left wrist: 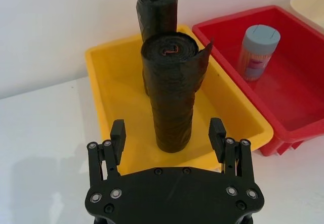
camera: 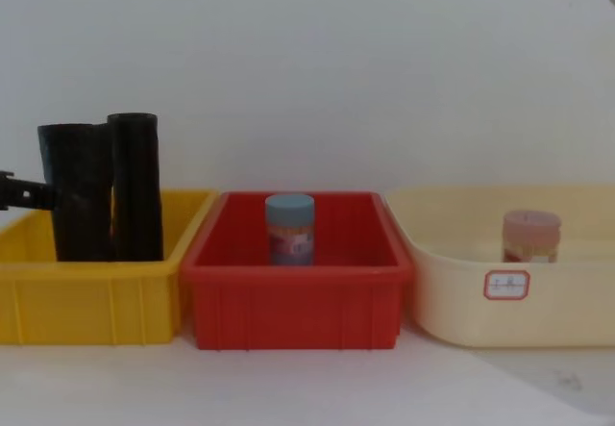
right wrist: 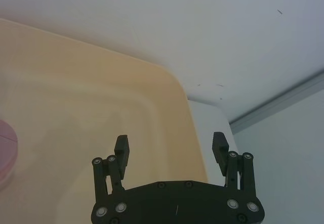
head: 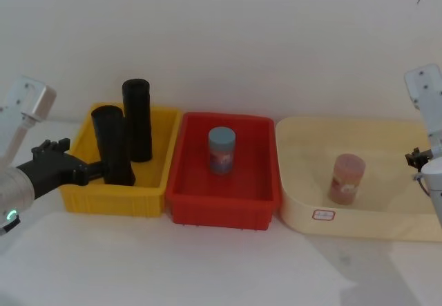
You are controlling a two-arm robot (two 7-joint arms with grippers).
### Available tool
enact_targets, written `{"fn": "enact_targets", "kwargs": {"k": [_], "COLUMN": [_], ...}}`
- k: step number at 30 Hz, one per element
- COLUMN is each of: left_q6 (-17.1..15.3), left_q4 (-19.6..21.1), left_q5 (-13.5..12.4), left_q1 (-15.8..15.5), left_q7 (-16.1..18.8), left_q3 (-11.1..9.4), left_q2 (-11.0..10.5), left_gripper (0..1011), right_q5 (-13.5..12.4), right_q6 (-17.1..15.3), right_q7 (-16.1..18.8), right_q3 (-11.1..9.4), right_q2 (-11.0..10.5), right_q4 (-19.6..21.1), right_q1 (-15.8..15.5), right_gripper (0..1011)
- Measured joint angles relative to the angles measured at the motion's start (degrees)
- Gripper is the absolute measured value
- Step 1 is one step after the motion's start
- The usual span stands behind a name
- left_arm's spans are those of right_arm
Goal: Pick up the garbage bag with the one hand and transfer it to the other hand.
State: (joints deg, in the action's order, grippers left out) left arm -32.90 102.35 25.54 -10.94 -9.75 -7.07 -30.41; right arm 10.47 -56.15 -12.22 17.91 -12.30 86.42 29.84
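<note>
The task is judged to be at its opening step: no grasp is yet made, the lift is not done, and the whole handover is left. Nearest, at 8 o'clock in the head view, the left gripper [left wrist: 167, 129] is reached in over the left wall of the yellow bin [head: 114, 199]. Its fingers are spread wide and nothing is held. The garbage bag [left wrist: 171, 97] stands upright on the floor of that bin, in its near half, between the fingertips or just ahead of them. Neither pad touches it. At 3 o'clock the right gripper [right wrist: 172, 145] is parked over the right-hand rim of the cream tub [head: 359, 223], likewise wide open and empty, well apart from the bag. A squeeze, a lift clear of the bin and a carry toward the middle would be called for before any transfer. Three containers are set in a row on the white table [head: 207, 271]. The yellow bin lies at 9 o'clock, and a slimmer black roll [head: 137, 119] stands upright in it at 1 o'clock from the bag, just beside it. The red bin [head: 221, 209] sits in the middle and holds one upright blue-capped can [head: 222, 150]. The cream tub, marked by a small label [head: 323, 215] on its front wall, holds one upright pink canister [head: 346, 178].
</note>
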Motion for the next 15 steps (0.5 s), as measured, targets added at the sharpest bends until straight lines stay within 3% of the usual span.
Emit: {"fn": "enact_targets", "kwargs": {"k": [15], "left_q6": [2.3], "left_q4": [-7.4], "left_q5": [-2.0], "left_q1": [-5.3], "left_q7": [-3.5], "left_q3": [-3.7], "left_q2": [1.2], "left_gripper": [1001], "right_q5": [0.0], "right_q6": [0.0], "right_q7": [0.0], "right_q3": [0.0], "right_q2": [0.0], "right_q4": [0.0], "right_q1": [0.0], "right_gripper": [1001]}}
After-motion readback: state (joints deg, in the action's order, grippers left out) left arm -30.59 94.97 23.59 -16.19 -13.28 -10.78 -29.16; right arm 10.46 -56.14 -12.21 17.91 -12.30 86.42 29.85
